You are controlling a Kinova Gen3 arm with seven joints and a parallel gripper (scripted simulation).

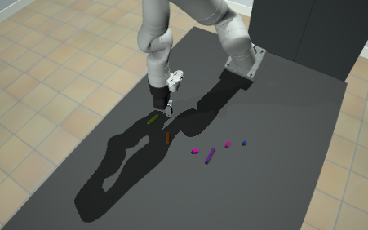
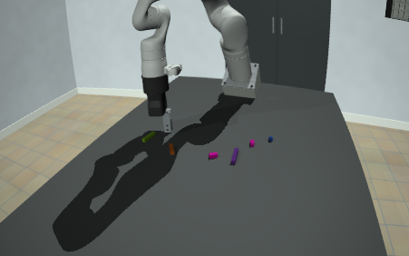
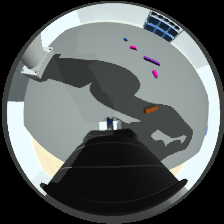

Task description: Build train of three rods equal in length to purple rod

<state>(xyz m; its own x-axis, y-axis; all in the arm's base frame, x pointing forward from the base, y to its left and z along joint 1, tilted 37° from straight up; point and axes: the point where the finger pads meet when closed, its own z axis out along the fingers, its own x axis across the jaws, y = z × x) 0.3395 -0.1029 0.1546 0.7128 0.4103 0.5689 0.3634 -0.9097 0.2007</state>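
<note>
My gripper point(image 1: 168, 111) hangs a little above the dark table, shut on a small blue rod point(image 2: 167, 123); the rod also shows between the fingertips in the wrist view point(image 3: 110, 123). A lime rod point(image 1: 152, 119) lies just left of the gripper in the top view. An orange rod point(image 1: 167, 137) lies just in front of it. Further right lie a magenta rod point(image 1: 194, 151), the purple rod point(image 1: 210, 155), a second magenta rod point(image 1: 227, 143) and a blue rod point(image 1: 244, 143), all apart from each other.
The arm's base point(image 1: 245, 65) is bolted to the table at the back. A dark cabinet point(image 1: 314, 28) stands behind the table. The arm's shadow falls across the left half of the table top.
</note>
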